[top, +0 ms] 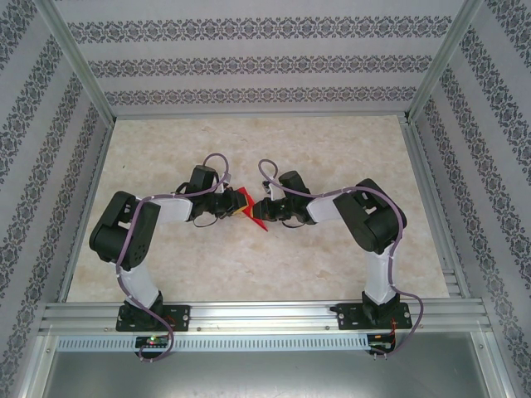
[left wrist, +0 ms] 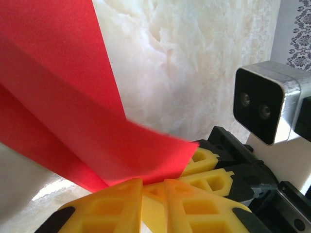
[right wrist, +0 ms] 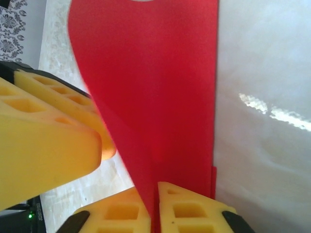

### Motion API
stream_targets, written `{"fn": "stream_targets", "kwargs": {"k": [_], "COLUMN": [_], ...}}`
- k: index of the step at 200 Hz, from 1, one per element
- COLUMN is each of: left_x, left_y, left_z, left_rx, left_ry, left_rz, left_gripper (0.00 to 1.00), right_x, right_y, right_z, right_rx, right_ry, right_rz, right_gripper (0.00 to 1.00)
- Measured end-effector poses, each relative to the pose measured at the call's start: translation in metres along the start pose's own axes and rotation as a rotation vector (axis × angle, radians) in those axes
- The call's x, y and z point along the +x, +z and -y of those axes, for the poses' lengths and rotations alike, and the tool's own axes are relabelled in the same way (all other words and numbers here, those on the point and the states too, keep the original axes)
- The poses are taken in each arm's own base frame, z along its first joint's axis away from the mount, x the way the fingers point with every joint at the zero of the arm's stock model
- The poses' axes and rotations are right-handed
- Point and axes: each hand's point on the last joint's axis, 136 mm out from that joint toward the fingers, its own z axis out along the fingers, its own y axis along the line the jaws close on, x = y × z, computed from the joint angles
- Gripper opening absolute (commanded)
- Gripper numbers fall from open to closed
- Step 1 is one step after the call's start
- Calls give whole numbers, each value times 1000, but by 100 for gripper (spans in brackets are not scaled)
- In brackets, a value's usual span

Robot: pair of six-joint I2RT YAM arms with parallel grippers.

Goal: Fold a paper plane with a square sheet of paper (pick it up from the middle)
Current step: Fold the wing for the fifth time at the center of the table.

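**Two grippers meeting at one red paper plane**

One paper plane (top: 247, 204), a creased wedge of bright red paper, sits over the middle of the pale marbled surface (top: 332, 149), directly between the two grippers. Its pointed end runs toward the near right. Whether that tip touches the surface cannot be told.

Two arms (top: 133, 232) are counted, one at the left and one at the right. Their bases are bolted to the near rail (top: 265, 313), and their elbows bend inward so that the grippers face each other.

The right gripper (top: 265, 209) touches the right side of the paper. In the right wrist view its two yellow fingers (right wrist: 194, 213) stand almost together. The red sheet runs down through the narrow slit between them, so this gripper is pinched on the paper plane.

The left gripper (top: 226, 209) touches the left side of the paper. In the left wrist view its fingers also nearly meet, leaving only a thin gap. The lower edge of the paper comes down to their tips, but whether it is nipped between them cannot be told.

Four yellow fingers are counted in all. The left wrist view shows the right pair just beyond the corner of the paper, with one grey camera housing (left wrist: 267, 102) carrying two lenses above them.

Three patterned walls (top: 265, 70) enclose the surface at the left, far and right.
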Motion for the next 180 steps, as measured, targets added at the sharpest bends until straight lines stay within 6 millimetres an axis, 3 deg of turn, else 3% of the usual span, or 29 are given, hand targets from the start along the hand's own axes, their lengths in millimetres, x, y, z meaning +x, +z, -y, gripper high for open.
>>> {"fn": "stream_targets", "kwargs": {"k": [44, 137, 180], "left_x": [1, 0, 0], "left_y": [0, 0, 6], "left_z": [-1, 2, -12], "left_rx": [1, 32, -6], "left_ry": [6, 31, 11], "left_rz": [0, 12, 18], "left_gripper": [19, 16, 14], "right_x": [1, 2, 2], "right_y": [1, 3, 3], "right_z": [-3, 1, 0], "right_rx": [-16, 7, 14], "right_ry": [-1, -4, -12], "right_rz": [-11, -63, -80], "right_gripper": [16, 12, 15]}}
